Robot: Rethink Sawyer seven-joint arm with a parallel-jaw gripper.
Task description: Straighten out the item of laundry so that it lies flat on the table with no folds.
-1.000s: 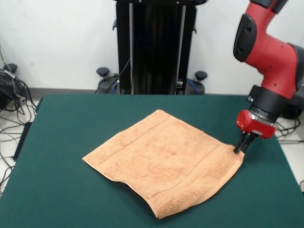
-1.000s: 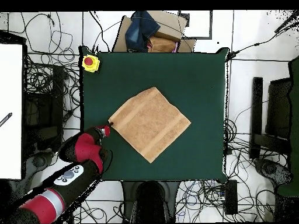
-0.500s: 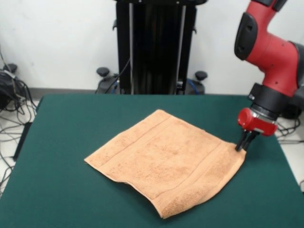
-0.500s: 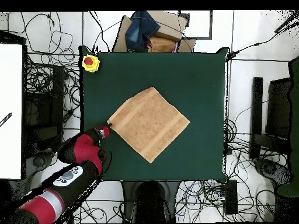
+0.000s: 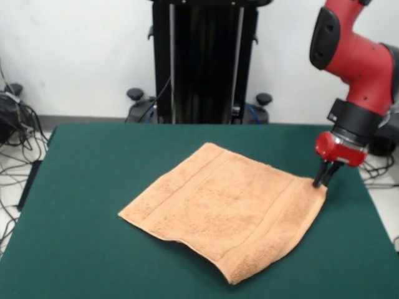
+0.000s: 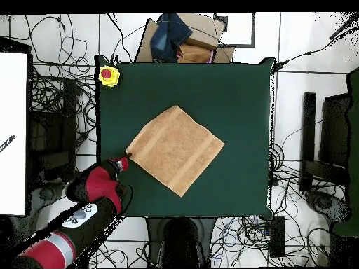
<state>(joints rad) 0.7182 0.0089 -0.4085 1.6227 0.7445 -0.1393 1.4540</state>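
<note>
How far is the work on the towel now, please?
Done: the towel lies spread open on the table, nearly flat. In hand: the gripper is at its corner. Left: the front edge looks slightly raised and needs flattening.

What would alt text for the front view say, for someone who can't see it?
A peach-orange towel lies spread nearly flat on a dark green table, while a red robot arm's gripper pinches its right-hand corner. A black stand rises behind the table.
</note>
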